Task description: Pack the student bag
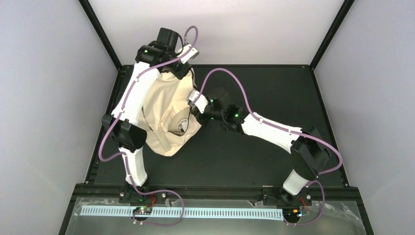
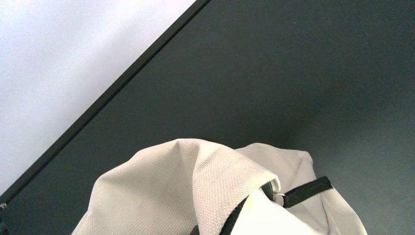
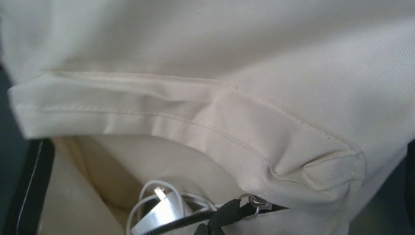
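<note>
The bag (image 1: 166, 107) lay at ten o'clock on the table (image 1: 274, 88), its mouth open over a charger (image 3: 156, 215). The left gripper (image 1: 182, 66) had its jaws together, seemingly pinching fabric at the bag's twelve o'clock end. The right gripper (image 1: 195, 106) had its jaws closed on what looked like the zip pull (image 3: 230, 211) at three o'clock. We judged zipping needed the left pinch taut and the pull drawn along the zip, with the cable tucked clear.
</note>
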